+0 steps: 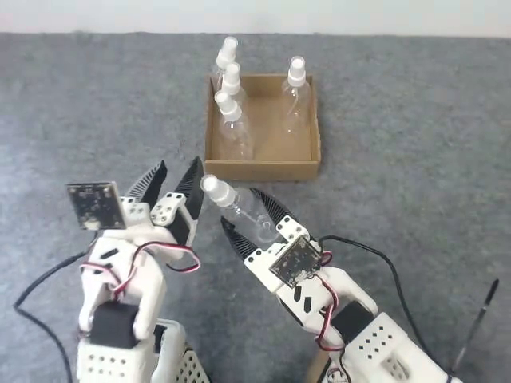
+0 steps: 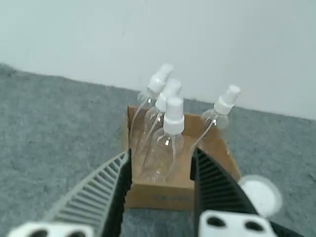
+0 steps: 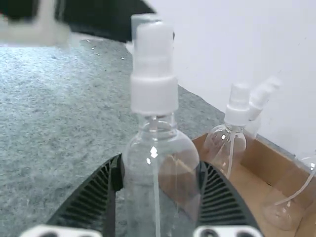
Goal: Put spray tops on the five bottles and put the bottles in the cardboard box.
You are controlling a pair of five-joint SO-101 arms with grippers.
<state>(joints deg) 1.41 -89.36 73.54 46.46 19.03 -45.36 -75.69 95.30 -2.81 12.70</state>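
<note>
- Grey carpet [image 1: 415,159] below us, and the cardboard box [image 1: 263,169] holds four capped bottles [image 1: 297,100].
- Our right gripper [image 1: 241,209] clamps the fifth bottle [image 3: 159,158] just short of the box.
- Our left gripper [image 1: 179,166] gapes beside it, holding nothing.

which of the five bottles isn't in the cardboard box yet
The bottle held in the jaws of the right gripper, outside the cardboard box; the other four stand inside it.

Clear glossy plastic bottle [image 3: 158,168], matt brown cardboard box [image 1: 263,169], grey table cover [image 1: 415,120] — rough, felt-like
</note>
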